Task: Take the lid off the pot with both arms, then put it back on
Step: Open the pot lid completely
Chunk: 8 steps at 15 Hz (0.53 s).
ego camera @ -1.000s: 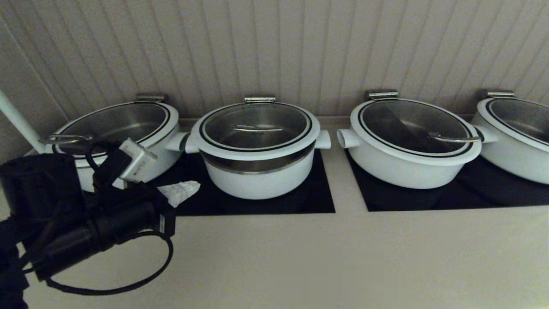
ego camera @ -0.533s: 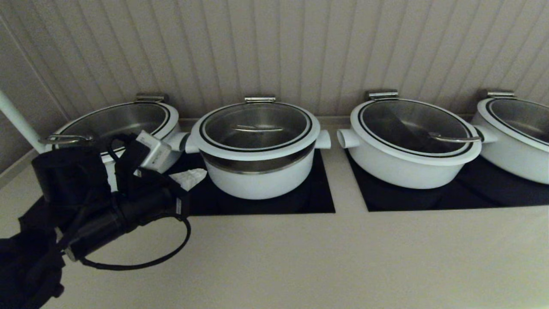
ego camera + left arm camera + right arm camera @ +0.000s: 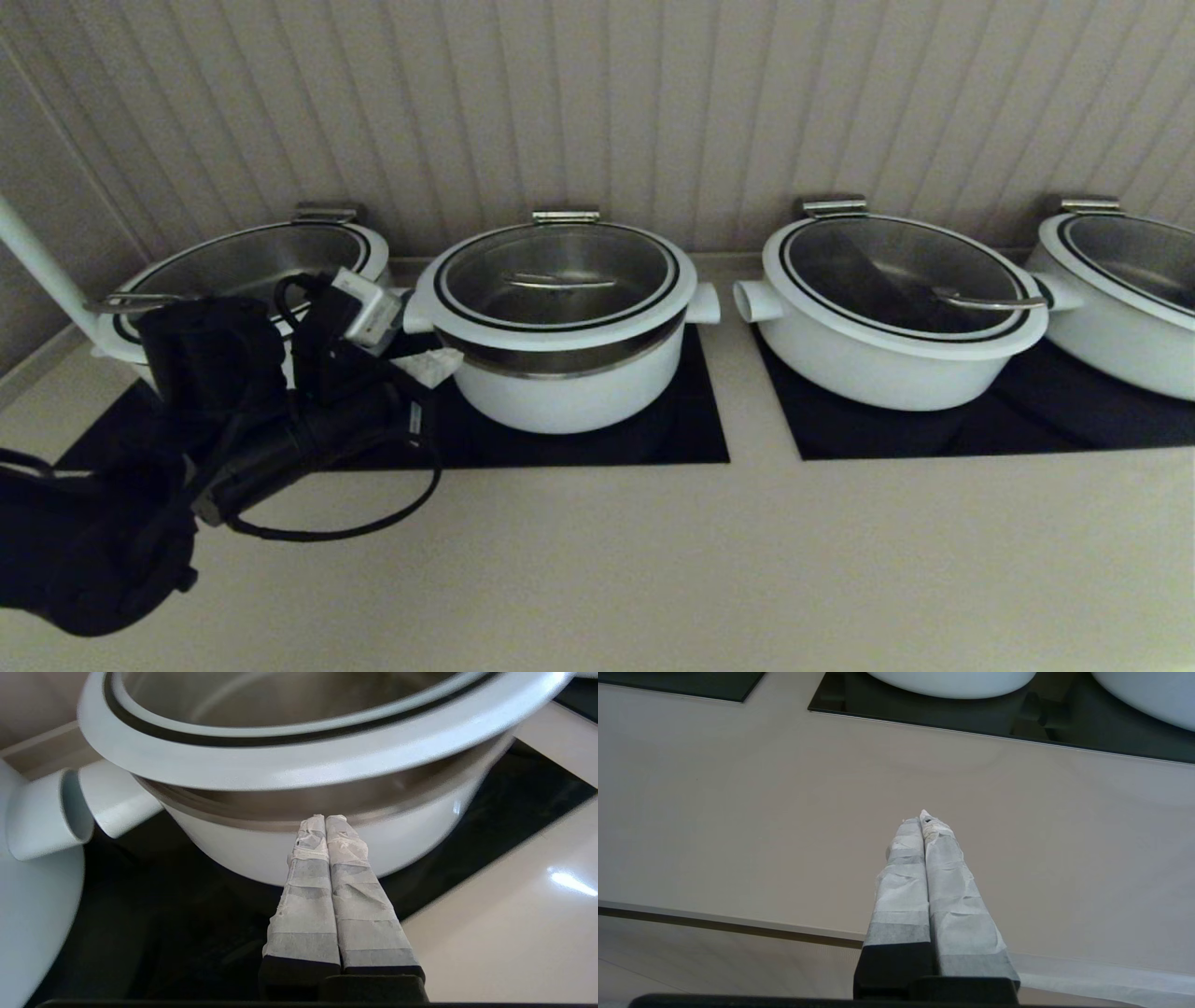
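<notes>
The deep white pot (image 3: 569, 387) stands second from the left on a black hob panel, with its glass lid (image 3: 557, 275) on it and the steel bar handle (image 3: 560, 279) at the lid's centre. My left gripper (image 3: 439, 366) is shut and empty, its tips just off the pot's left flank, below the white rim. In the left wrist view the shut left gripper (image 3: 325, 819) points at the pot's wall (image 3: 261, 851) under the lid's rim (image 3: 299, 767). My right gripper (image 3: 924, 816) is shut and empty over the beige counter; it does not show in the head view.
Wider white pots stand left (image 3: 252, 271) and right (image 3: 896, 308) of the deep one, another at the far right (image 3: 1120, 299). Side stubs (image 3: 46, 812) of the left neighbour and the deep pot nearly meet. Beige counter (image 3: 700, 560) lies in front.
My left arm has moved forward and to the right, bringing its shut gripper from over the hob panel's left part close to the deep pot's left side. The pots and lids have not moved.
</notes>
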{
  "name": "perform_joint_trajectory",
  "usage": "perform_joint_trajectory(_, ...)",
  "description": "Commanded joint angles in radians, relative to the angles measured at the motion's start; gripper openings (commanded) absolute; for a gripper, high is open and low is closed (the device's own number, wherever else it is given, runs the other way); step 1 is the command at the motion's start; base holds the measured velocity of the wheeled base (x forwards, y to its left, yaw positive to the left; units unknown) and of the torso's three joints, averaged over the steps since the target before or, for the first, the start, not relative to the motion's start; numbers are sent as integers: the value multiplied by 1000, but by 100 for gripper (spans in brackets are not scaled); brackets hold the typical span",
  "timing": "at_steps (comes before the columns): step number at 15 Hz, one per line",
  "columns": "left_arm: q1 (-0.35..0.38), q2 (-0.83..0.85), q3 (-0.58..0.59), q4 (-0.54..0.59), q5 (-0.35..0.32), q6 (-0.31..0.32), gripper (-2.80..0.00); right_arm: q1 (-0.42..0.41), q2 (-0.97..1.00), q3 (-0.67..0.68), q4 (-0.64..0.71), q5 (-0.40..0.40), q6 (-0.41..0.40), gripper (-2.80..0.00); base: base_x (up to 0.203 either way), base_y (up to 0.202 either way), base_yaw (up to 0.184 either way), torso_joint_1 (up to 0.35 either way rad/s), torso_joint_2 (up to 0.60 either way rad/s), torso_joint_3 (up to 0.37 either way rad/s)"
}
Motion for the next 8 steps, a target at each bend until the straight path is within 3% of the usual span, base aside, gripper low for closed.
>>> perform_joint_trajectory(1,0,28,-27,-7,7,1,-280,0,-1,0,1,2,-1,-280,0,0,0,0,0,0)
perform_joint_trajectory(5,0,50,-88,-7,10,0,-280,0,-1,0,1,1,-1,-280,0,0,0,0,0,0)
perform_joint_trajectory(8,0,75,-129,-7,49,1,-280,0,-1,0,1,1,-1,-280,0,0,0,0,0,0)
